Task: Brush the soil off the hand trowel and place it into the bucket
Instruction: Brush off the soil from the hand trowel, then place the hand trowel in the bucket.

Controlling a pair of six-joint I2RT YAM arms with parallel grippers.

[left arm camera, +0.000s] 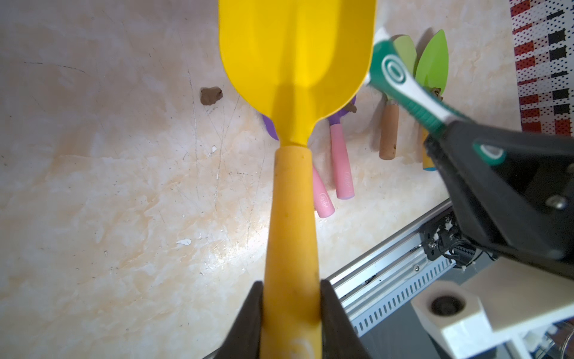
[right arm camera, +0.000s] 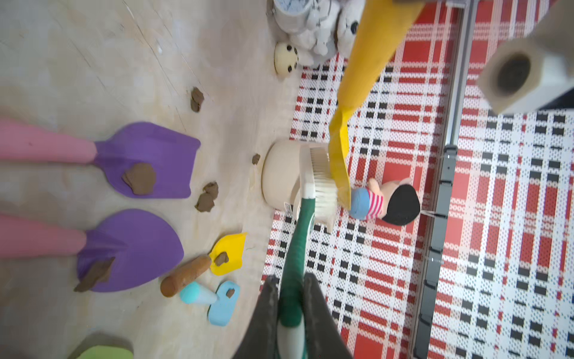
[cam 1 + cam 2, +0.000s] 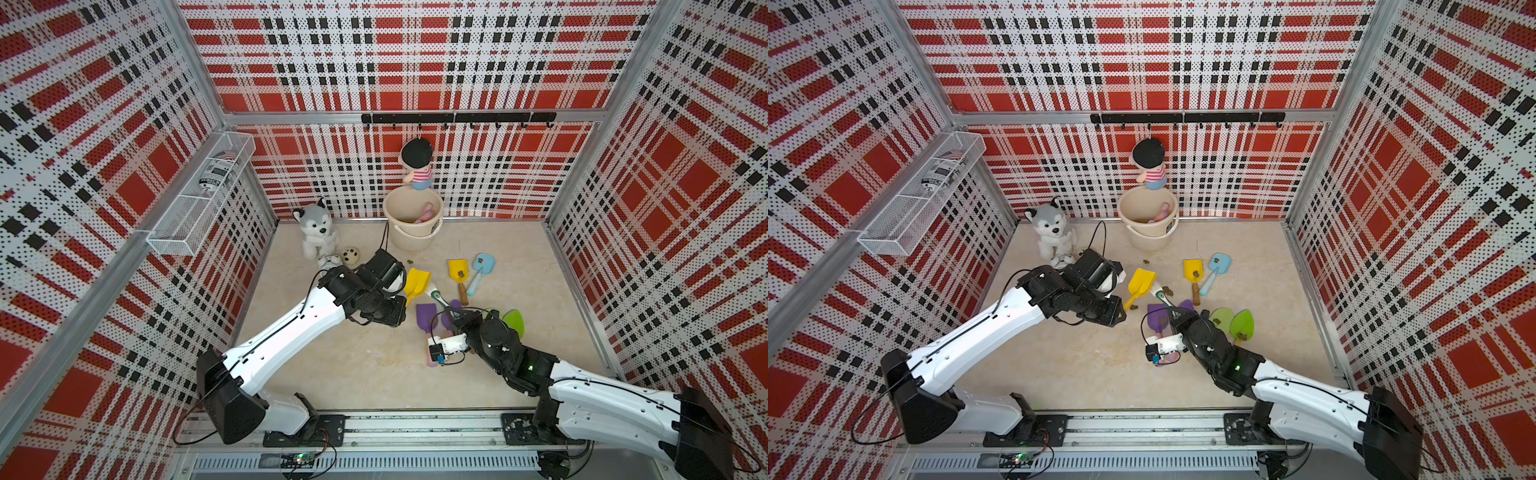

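My left gripper is shut on the handle of a yellow hand trowel, which it holds above the floor near the centre in both top views. The blade face that shows carries no soil. My right gripper is shut on a green-and-white brush, whose bristles press against the yellow blade. Soil lumps lie on the floor below, and one lies apart. The cream bucket stands at the back wall with a pink-handled tool inside.
Two purple trowels, a yellow one, a blue one and green ones lie on the floor, several with soil on them. A husky plush sits at the back left. A doll hangs above the bucket.
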